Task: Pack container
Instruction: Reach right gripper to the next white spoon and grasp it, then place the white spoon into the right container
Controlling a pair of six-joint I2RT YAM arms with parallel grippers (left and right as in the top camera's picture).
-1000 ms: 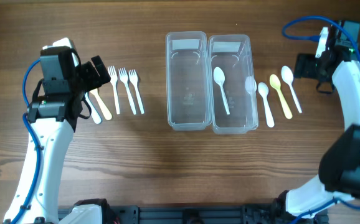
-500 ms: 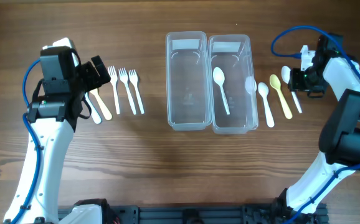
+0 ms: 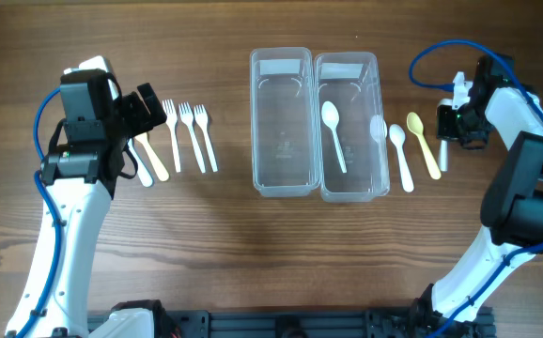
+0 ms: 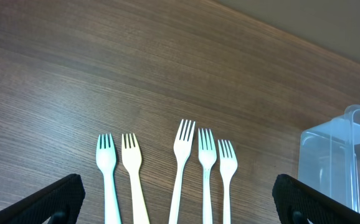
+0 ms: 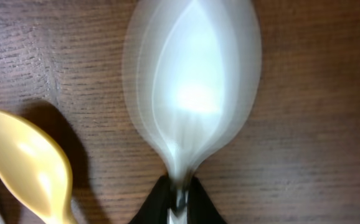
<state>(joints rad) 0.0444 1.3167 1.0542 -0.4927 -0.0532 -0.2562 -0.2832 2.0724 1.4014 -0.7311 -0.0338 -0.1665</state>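
Two clear containers stand side by side mid-table, the left one [image 3: 256, 122] bare inside. The right one [image 3: 385, 150] holds a white spoon [image 3: 333, 131], and another spoon [image 3: 378, 127] outside it is mirrored in its right wall. My right gripper [image 3: 447, 127] [image 5: 179, 196] is shut on the neck of a white spoon [image 5: 192, 87], whose handle [image 3: 442, 158] pokes out toward the front. A yellow spoon [image 3: 423, 143] [image 5: 24, 162] lies just left of it. My left gripper [image 3: 149, 108] [image 4: 180, 199] hangs open over several forks [image 4: 183, 155].
A small white spoon [image 3: 400, 155] rests between the yellow spoon and the right container. The forks [image 3: 192, 136] lie in a row left of the containers, tines pointing away. Bare wooden table [image 3: 271, 253] fills the front.
My right gripper has moved in from the far right, come down on the rightmost white spoon and shut on its neck. The left arm has stayed still.
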